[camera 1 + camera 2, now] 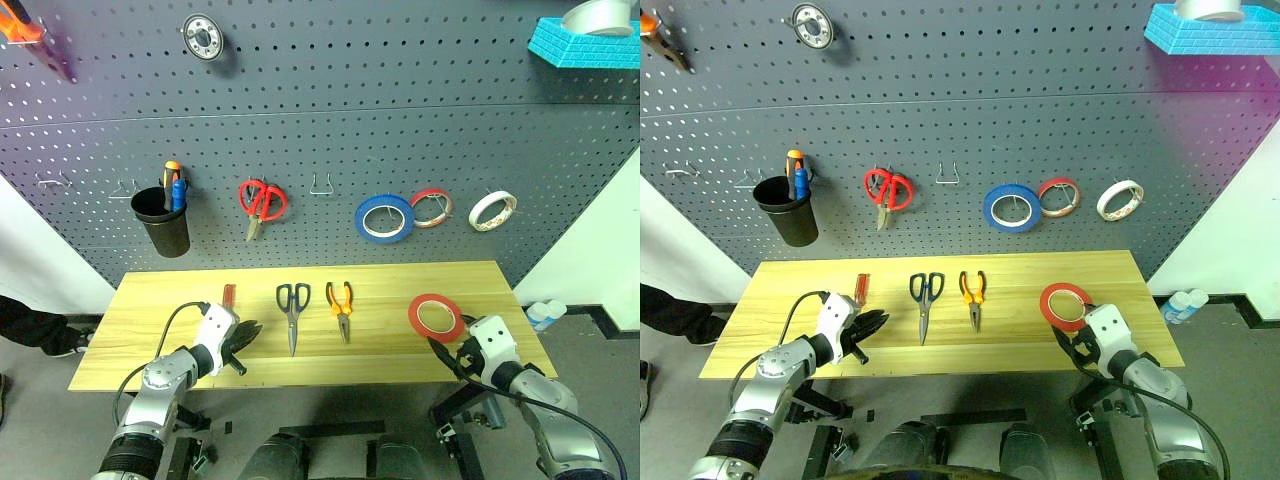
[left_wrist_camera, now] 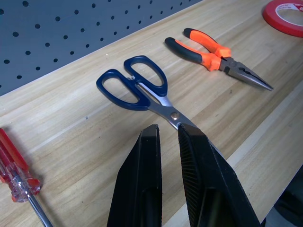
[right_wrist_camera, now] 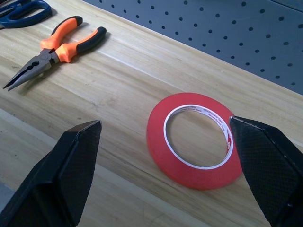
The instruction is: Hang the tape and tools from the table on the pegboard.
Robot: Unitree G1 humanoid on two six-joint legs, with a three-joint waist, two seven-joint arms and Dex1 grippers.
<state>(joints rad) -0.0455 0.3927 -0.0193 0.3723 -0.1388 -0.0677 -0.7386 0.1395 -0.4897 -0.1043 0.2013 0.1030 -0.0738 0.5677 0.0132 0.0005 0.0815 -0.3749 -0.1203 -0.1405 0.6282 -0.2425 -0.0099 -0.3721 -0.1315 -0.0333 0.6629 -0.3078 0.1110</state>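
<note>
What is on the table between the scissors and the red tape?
The pliers lie between the scissors and the tape, with bare table on either side of them. The left eye view shows it.

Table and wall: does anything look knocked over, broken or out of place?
Nothing stands out. The screwdriver, scissors, pliers and tape lie flat in a row on the table, none damaged or overlapping.
</note>
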